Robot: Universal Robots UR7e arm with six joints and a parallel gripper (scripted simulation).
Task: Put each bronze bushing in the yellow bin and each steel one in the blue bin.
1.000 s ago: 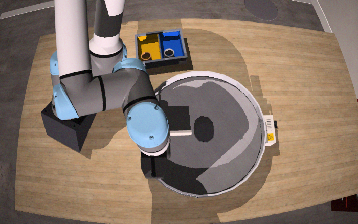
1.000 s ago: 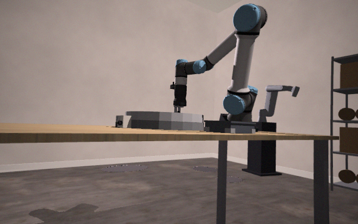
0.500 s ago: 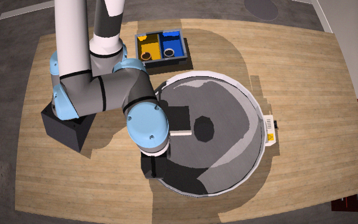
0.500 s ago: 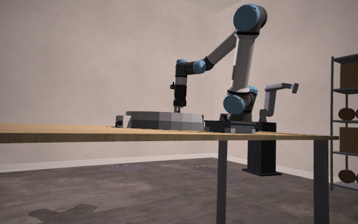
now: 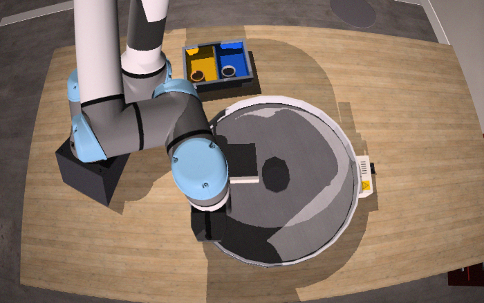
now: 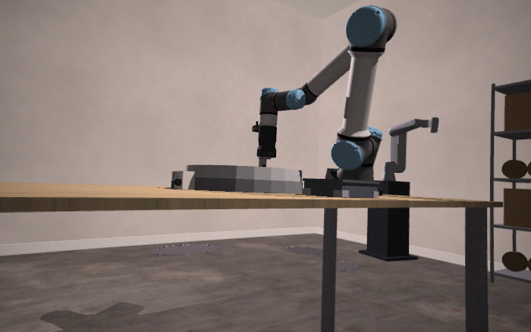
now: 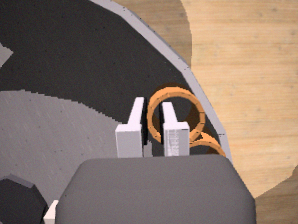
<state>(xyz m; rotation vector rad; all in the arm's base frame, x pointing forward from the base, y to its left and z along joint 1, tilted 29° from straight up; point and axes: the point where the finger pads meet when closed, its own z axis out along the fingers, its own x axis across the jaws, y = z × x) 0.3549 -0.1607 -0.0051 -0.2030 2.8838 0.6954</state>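
Note:
A bronze bushing (image 7: pixel 173 92) stands upright at the rim of the grey turntable (image 5: pixel 306 142) (image 6: pixel 243 172) (image 7: pixel 75 60). My gripper (image 7: pixel 153 111) (image 6: pixel 262 160) is down at the turntable's near-left edge, with one finger inside the ring and one outside. It is not yet shut on the ring's left wall. In the overhead view the wrist hides the fingers and the bushing. A second bronze arc (image 7: pixel 211 145) shows just right of the right finger, partly hidden. The yellow bin (image 5: pixel 207 63) holds a bronze bushing (image 5: pixel 196 75). The blue bin (image 5: pixel 237 59) holds a steel bushing (image 5: pixel 228 71).
The two bins share one grey tray at the back of the wooden table (image 5: pixel 410 106), beyond the turntable. A dark hub (image 5: pixel 275 174) marks the turntable's middle. A white control box (image 5: pixel 364 176) sits on its right side. The arm's base block (image 5: pixel 89 175) stands at the left.

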